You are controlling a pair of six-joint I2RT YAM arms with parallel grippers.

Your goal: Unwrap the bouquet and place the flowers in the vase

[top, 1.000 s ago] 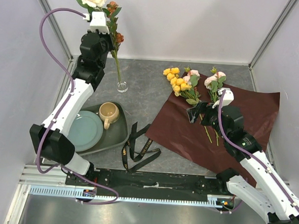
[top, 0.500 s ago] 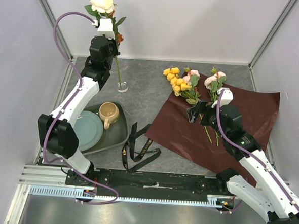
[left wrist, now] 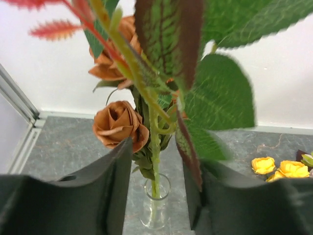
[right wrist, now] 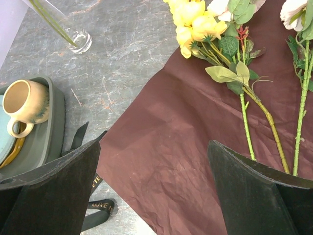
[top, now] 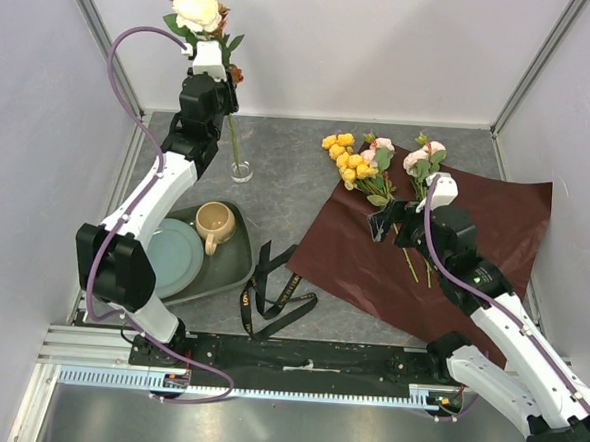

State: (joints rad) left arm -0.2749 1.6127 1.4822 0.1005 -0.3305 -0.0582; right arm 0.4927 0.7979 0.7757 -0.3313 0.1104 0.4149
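Note:
A flower spray with a cream rose [top: 198, 8] and rust-orange roses [left wrist: 117, 122] stands with its stem [left wrist: 154, 142] in the clear glass vase [top: 240, 170] [left wrist: 155, 200]. High above the vase, my left gripper [top: 226, 89] [left wrist: 156, 159] is open; its jaws stand either side of the stem with gaps. Yellow flowers [top: 344, 156] [right wrist: 195, 22] and pink-cream flowers [top: 424, 157] lie on the unfolded maroon paper [top: 453, 251] [right wrist: 181, 127]. My right gripper [top: 393, 230] [right wrist: 155, 147] hovers open over the paper, just short of the green stems [right wrist: 247, 129], holding nothing.
A black ribbon with gold lettering [top: 271, 290] lies loose on the grey table to the left of the paper. To the left, a dark tray [top: 234, 267] holds a tan mug [top: 215, 223] and a pale green plate [top: 168, 256]. Walls close in on three sides.
The left arm lowered the upright spray into the vase, then its jaws opened off the stem. The right arm has barely moved.

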